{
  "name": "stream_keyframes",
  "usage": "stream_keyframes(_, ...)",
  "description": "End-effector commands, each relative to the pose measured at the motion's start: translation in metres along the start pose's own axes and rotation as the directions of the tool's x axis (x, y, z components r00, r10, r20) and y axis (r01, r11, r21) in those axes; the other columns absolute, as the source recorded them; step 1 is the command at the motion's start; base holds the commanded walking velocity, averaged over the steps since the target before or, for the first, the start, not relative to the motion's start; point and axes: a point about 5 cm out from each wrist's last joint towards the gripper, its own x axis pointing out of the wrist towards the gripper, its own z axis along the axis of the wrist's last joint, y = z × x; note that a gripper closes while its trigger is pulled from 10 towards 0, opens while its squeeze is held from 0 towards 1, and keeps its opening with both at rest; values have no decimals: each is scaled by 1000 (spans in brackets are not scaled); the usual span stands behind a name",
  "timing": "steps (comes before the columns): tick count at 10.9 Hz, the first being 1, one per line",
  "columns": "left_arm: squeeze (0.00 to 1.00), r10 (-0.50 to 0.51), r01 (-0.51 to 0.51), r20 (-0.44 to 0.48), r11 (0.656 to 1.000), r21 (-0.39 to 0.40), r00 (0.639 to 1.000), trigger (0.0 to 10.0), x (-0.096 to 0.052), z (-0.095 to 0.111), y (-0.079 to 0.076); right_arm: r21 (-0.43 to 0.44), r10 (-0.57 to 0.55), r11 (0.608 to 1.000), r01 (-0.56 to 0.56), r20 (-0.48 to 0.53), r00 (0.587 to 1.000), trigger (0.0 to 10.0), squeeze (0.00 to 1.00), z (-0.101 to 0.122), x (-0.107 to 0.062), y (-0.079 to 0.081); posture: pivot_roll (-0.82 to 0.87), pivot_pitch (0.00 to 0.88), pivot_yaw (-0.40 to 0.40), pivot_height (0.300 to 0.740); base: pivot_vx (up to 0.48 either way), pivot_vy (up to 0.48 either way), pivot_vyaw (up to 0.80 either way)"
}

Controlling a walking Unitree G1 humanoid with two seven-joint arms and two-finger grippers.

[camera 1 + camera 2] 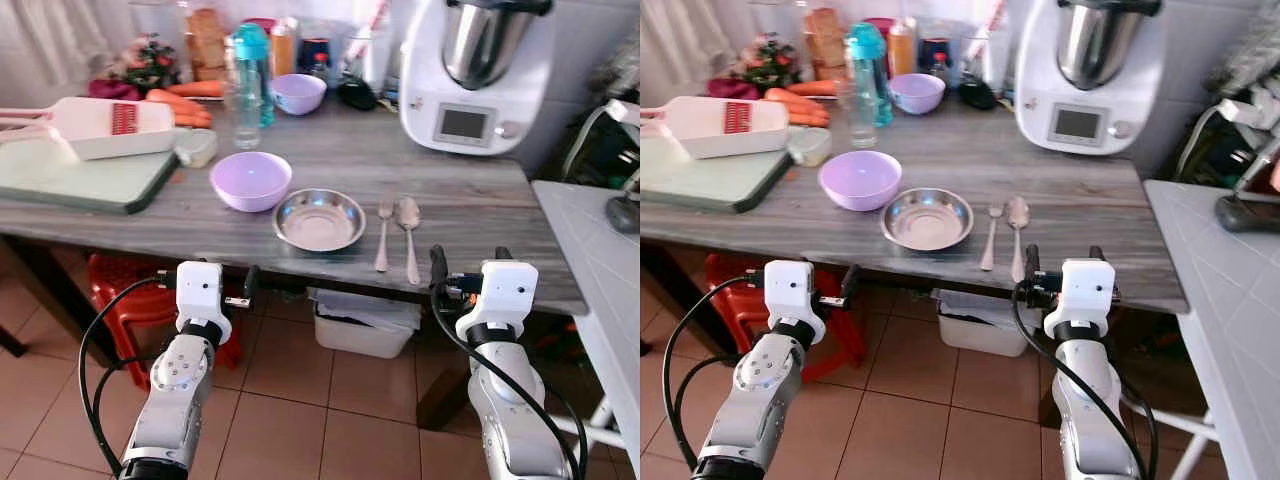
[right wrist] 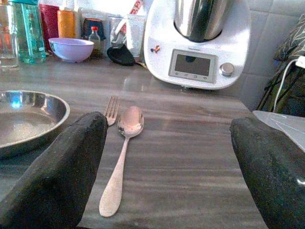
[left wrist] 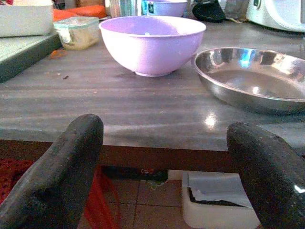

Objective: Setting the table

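table [image 1: 470, 200]: grey wood-grain top, smooth with a dull sheen
steel plate [image 1: 319, 219]: polished metal, mirror-glossy, catching blue glints
spoon [image 2: 120, 156]: silvery metal, shiny bowl, duller handle
fork [image 1: 384, 235]: same silvery metal
lilac bowl [image 3: 151, 44]: smooth plastic, soft satin finish
kitchen machine [image 1: 476, 70]: glossy white plastic body, brushed steel jug
left gripper [image 3: 162, 171]: fingers [image 3: 62, 176] matt black, slightly rough
floor [image 1: 300, 400]: smooth tan tiles

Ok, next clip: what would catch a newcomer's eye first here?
A lilac bowl, a steel plate and a fork beside a spoon line the near edge of the grey table. Both the left gripper and right gripper wait open in front of that edge, holding nothing.
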Motion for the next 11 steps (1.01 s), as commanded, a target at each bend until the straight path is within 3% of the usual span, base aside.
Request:
stream_keyframes(1, 0, -11, 11, 12, 1000, 11, 1000, 10000, 4, 4, -2, 2, -16, 1000, 16, -6, 1000, 10000, 0, 1, 4, -2, 48, 0, -16, 740, 0, 0, 0)
stream_keyframes(11, 0, -25, 25, 13, 1000, -13, 1000, 10000, 11, 4, -14, -42, -4, 999, 4, 8, 1000, 10000, 0, 6, 6, -12, 12, 0, -34, 740, -25, 0, 0)
